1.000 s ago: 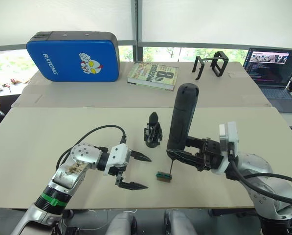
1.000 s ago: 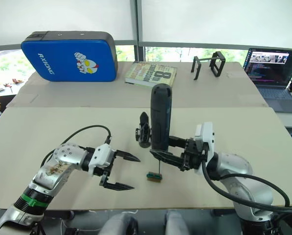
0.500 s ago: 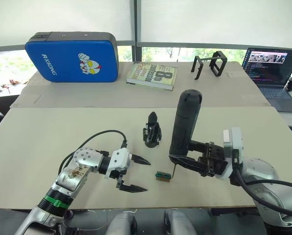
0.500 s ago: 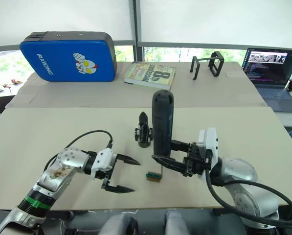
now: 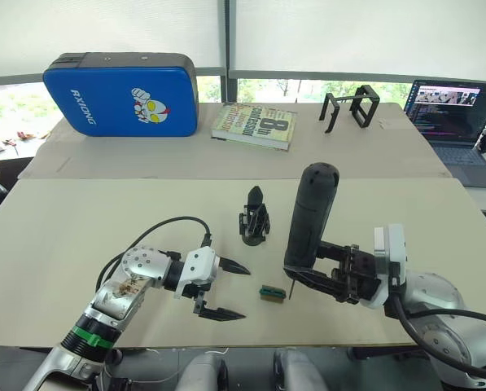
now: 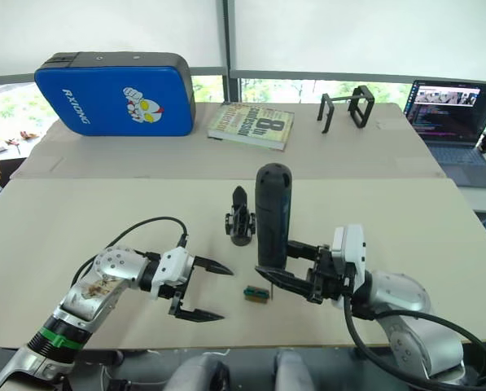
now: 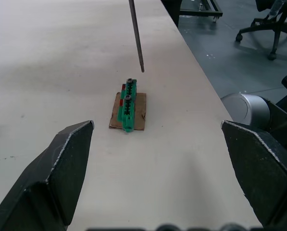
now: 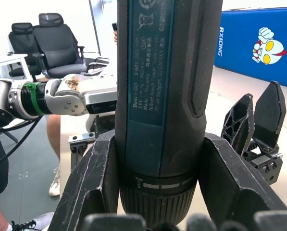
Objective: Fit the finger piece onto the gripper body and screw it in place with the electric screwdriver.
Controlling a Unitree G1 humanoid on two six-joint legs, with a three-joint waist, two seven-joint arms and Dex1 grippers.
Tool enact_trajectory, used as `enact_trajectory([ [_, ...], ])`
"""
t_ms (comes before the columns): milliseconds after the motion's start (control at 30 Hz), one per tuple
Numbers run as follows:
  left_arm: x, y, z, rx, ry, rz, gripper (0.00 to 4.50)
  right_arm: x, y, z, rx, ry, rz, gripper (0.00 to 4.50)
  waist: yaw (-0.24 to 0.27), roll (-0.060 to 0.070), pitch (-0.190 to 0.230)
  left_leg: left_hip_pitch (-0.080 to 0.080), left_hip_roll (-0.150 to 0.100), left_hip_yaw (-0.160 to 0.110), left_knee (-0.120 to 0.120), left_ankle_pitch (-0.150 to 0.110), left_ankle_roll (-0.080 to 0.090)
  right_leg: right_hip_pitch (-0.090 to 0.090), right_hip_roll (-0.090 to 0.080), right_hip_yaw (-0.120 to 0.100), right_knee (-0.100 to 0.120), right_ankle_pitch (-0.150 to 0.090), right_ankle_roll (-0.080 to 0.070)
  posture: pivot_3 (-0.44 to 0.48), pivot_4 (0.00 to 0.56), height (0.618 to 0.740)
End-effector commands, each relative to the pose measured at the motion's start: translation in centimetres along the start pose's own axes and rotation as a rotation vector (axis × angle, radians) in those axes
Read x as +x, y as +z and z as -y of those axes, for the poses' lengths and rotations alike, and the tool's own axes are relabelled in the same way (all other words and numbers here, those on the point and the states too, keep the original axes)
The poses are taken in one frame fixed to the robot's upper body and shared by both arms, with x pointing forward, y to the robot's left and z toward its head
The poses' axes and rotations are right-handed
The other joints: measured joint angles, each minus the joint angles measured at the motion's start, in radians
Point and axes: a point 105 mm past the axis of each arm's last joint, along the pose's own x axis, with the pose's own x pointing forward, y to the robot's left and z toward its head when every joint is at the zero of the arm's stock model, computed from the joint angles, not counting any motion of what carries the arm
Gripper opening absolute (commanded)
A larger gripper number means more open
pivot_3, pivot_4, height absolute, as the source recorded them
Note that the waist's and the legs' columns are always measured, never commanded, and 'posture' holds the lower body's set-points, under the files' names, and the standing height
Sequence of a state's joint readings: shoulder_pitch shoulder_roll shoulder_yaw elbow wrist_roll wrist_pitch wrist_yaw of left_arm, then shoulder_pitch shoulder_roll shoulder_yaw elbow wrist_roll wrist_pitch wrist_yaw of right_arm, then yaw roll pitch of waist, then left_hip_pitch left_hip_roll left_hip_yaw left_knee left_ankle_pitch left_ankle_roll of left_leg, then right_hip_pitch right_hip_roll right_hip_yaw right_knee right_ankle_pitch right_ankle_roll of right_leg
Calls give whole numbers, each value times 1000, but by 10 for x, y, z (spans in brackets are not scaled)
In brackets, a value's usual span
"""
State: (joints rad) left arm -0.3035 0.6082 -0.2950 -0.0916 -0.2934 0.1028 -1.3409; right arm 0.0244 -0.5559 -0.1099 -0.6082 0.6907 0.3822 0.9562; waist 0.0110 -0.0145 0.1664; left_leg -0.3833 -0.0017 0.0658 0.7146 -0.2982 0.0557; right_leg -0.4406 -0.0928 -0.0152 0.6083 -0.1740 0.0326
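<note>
Dark grey-black electric screwdriver (image 5: 308, 218) held nearly upright near the middle of the pale surface (image 5: 80, 244), top leaning slightly right, clamped low on its barrel by the right tool (image 5: 328, 273), one black finger pressed against each side of the body. Thin metal bit (image 7: 136, 36) pointing down, tip hanging just above and at the right end of a small green block (image 7: 127, 106) holding two screws, glued to a scrap of brown card and lying flat on the surface.

Black gripper body (image 5: 255, 220) standing upright just left of and a little beyond the screwdriver, round base down, two pointed fingers sticking up; apart from both tools. Finger piece not told apart from that assembly.

Left tool (image 5: 224, 289) low over the near part of the surface, just left of the green block, fingers spread wide and holding nothing, tips aimed right toward the block.

Farther back: a green-covered book (image 5: 255, 125) lying flat behind the gripper body, a blue padded case (image 5: 122, 94) with a cartoon figure standing at far left, a black wire-frame stand (image 5: 350, 108) at far right, an open laptop (image 5: 454, 118) at the right edge.
</note>
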Motion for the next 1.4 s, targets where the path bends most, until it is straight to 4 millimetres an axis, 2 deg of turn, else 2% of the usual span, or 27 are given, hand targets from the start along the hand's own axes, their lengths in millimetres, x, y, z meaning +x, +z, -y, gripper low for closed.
enact_trajectory([
  [33,0,4,-2,42,8,5,4500,3,21,-12,-71,42,75,1911,0,0,0,0,0,0,0,0,0,0,0,0,0,0,0,0,150,740],
  [267,1,4,-1,51,8,4,4500,5,28,-14,-68,50,87,1911,0,0,0,0,0,0,0,0,0,0,0,0,0,0,0,0,150,740],
  [533,1,5,-2,61,11,7,4500,10,27,-8,-84,38,77,1911,0,0,0,0,0,0,0,0,0,0,0,0,0,0,0,0,150,740],
  [667,1,3,-2,60,13,6,4500,25,27,18,-75,37,82,1911,-11,-1,0,1,0,1,1,0,0,0,0,1,0,0,0,0,150,740],
  [833,2,2,-2,61,15,7,4500,32,25,30,-77,28,73,1911,1,-1,0,0,0,-1,0,0,0,-1,1,-1,1,0,-1,0,150,740],
  [967,2,5,-2,65,15,11,4500,32,27,27,-71,45,69,1911,0,-1,0,-3,0,0,0,0,1,-2,0,-1,0,0,-1,0,150,740],
  [1200,2,5,-3,67,16,10,4500,29,44,18,-62,79,91,1911,0,-1,0,-3,0,0,0,-2,3,-2,-1,-1,-2,0,0,0,150,740],
  [1400,3,6,-4,69,13,11,4500,25,44,13,-41,101,66,1911,0,-1,0,-2,0,0,0,-1,3,-1,-1,-1,0,0,0,0,150,740],
])
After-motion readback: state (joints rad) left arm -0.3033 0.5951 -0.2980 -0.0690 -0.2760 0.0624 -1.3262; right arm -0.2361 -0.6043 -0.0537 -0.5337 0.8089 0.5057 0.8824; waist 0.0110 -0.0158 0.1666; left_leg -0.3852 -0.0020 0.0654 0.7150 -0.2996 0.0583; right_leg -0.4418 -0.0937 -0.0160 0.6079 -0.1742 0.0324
